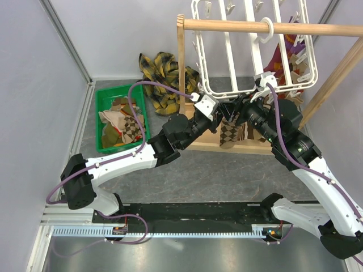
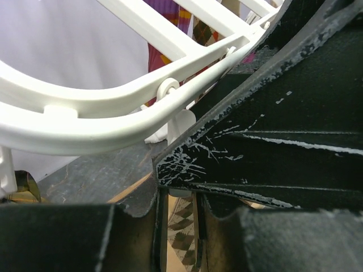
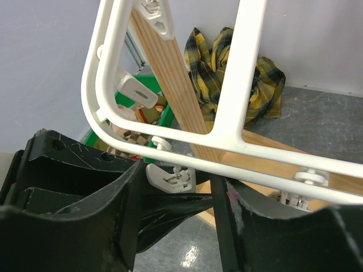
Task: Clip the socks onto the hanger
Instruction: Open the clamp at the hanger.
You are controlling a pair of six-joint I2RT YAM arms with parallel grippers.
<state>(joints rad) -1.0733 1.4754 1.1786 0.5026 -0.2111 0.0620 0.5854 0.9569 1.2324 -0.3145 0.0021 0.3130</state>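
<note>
Knitted argyle in brown and beige, the sock [image 1: 229, 134] hangs limp under the near rim of the white hanger [image 3: 227, 136]. Its top edge sits between the fingers of the left gripper [image 2: 178, 211], which look pinched shut on it. The right gripper [image 3: 178, 187] has its fingers apart, one on either side of a small dangling clip [image 3: 170, 174]. Such cloth is light and floppy, so the best hold is likely close to the cuff, leaving a short taut edge to feed in. The clip looks springy and free to swing, and probably needs squeezing at its tail.
</note>
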